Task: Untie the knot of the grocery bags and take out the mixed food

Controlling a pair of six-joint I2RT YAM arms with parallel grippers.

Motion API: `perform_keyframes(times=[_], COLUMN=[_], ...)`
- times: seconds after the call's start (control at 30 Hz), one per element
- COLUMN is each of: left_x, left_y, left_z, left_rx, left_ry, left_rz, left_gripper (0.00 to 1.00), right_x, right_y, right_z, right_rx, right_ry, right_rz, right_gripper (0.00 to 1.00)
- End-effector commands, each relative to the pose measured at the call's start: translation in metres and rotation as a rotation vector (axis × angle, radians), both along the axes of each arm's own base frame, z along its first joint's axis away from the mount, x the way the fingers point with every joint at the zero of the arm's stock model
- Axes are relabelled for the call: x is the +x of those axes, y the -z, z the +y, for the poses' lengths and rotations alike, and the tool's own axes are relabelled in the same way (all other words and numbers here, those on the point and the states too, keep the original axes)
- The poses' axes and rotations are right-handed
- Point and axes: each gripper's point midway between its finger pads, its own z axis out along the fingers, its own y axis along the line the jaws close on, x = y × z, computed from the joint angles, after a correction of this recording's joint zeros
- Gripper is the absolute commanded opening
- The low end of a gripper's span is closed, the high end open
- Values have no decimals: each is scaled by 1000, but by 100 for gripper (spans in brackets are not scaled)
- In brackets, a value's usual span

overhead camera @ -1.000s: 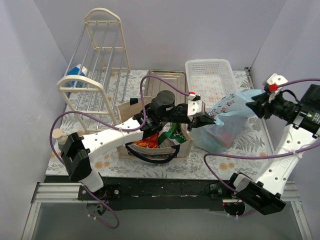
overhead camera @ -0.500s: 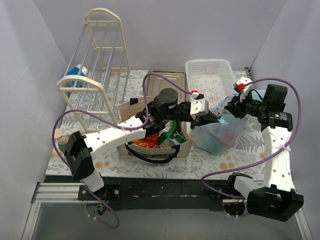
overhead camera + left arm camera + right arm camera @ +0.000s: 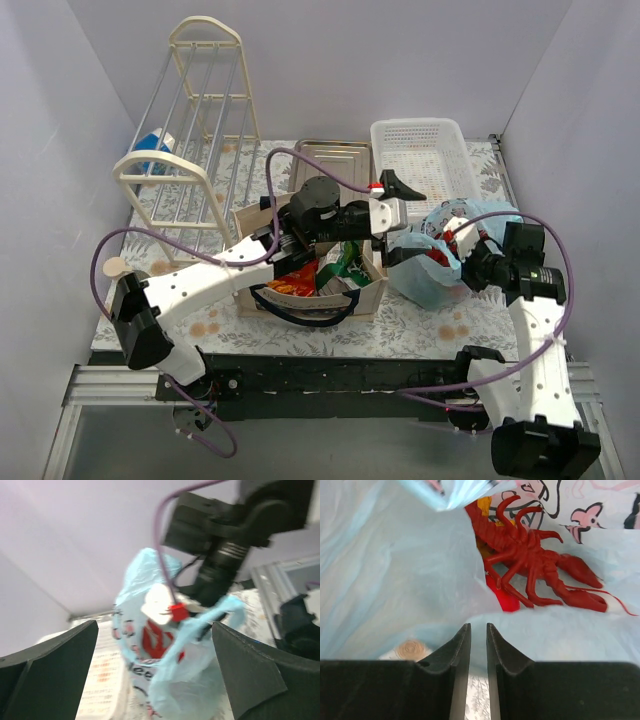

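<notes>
The light-blue grocery bag [image 3: 440, 270] lies slumped on the table right of the beige tote [image 3: 365, 298], its mouth open. Inside it, the right wrist view shows the red lobster [image 3: 540, 562] with a red rounded piece [image 3: 504, 599] under it. My right gripper [image 3: 478, 626] is at the bag's near rim [image 3: 560, 625], jaws a thin slit apart with the blue film between them. My left gripper [image 3: 404, 220] hovers wide open just left of the bag, holding nothing; its fingers [image 3: 55, 665] frame the bag [image 3: 165, 680]. The tote holds an orange-red chip bag [image 3: 290, 288] and a green snack bag [image 3: 347, 264].
A white slotted basket [image 3: 420, 160] stands behind the bag, with a metal tray [image 3: 330, 155] to its left. A cream wire rack [image 3: 190, 150] fills the back left, a blue-and-white carton [image 3: 150, 145] behind it. Walls close in on both sides.
My left gripper let go of the blue bag and sprang wide open. The right arm swung in and down to the bag's rim with its jaws narrowing. The bag has slumped and its mouth gapes.
</notes>
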Motion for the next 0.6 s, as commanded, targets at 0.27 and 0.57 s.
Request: perform_keyframes(times=[0.27,0.57], left_x=[97,97], left_y=[34,114], left_z=[-23,-35], left_rx=[146,258], left_ry=[-273,-256], left_rz=[494,663], left_gripper=[97,98], right_x=[-9,-6], right_y=[-36,-40], right_z=[-10,-4], right_rx=[-101,-38], right_ry=[-28,7], right_rz=[-101,-92], right_gripper=[27,27])
